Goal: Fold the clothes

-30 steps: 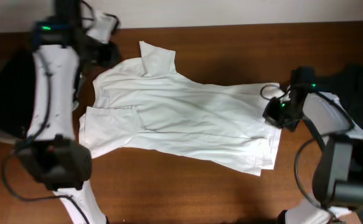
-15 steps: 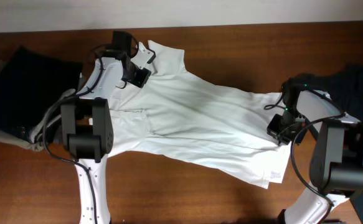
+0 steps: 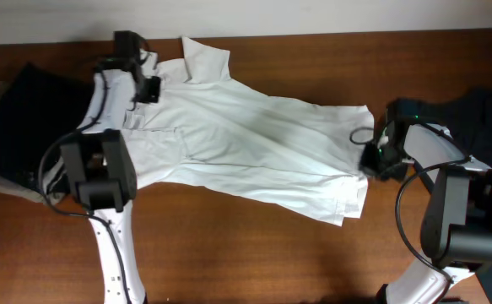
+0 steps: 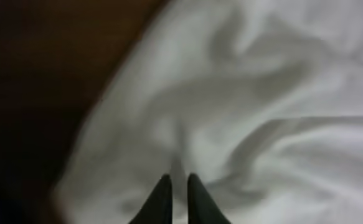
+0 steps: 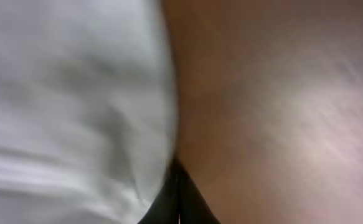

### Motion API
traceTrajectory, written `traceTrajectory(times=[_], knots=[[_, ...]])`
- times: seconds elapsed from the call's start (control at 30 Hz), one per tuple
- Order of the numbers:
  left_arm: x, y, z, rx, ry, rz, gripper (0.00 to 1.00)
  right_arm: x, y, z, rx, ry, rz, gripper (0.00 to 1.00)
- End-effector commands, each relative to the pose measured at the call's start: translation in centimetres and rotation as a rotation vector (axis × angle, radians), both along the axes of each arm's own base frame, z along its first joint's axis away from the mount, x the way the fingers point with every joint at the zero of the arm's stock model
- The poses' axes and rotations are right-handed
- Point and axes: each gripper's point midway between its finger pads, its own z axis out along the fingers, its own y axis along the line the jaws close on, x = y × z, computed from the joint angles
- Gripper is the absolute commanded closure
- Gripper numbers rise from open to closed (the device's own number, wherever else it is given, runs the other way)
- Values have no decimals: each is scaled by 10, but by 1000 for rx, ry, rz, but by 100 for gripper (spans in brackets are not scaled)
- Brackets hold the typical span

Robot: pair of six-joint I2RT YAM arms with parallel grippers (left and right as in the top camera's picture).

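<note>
A large white collared shirt (image 3: 254, 143) lies spread across the brown table, collar (image 3: 205, 57) at the far left, hem to the right. My left gripper (image 3: 148, 87) sits on the shoulder just left of the collar. In the left wrist view its fingers (image 4: 180, 182) stand almost together with a thin ridge of the white shirt (image 4: 249, 93) pinched between them. My right gripper (image 3: 369, 160) is at the hem's right edge. In the right wrist view its tips (image 5: 176, 169) are shut right on the border of the white shirt (image 5: 69, 99).
A dark garment (image 3: 22, 110) lies at the table's left edge beside the left arm. Another dark cloth (image 3: 482, 110) lies at the far right behind the right arm. Bare wood (image 3: 254, 253) shows in front of the shirt, and a pale wall edge runs along the back.
The left gripper has moved left and back, and the collar and shoulder went with it. The right gripper shifted slightly back. The shirt now lies straighter and more stretched out.
</note>
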Motion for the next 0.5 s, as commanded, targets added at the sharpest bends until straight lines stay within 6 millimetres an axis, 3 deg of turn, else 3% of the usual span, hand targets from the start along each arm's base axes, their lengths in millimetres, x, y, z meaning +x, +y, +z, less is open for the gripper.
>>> traceTrajectory(times=[0.0,0.1,0.13,0.23,0.27,0.37,0.47], knots=[[15,-21,82,-42,-111,-33,81,41,39,25,235,-204,59,96],[-5,-31,158,-42,-155,-51,70,61,40,26,231,-268,12,96],[-13,-32,173,-41,-160,-52,68,63,37,22,221,-261,-20,96],[-55,-29,227,-30,-160,-62,61,61,29,17,192,-242,-53,96],[-80,-24,245,-30,-136,-53,57,59,32,18,204,-246,-8,96],[-123,-10,244,-66,-10,38,57,43,27,9,157,-173,-5,96],[-145,-23,208,-237,161,31,62,44,24,8,143,-177,-8,96]])
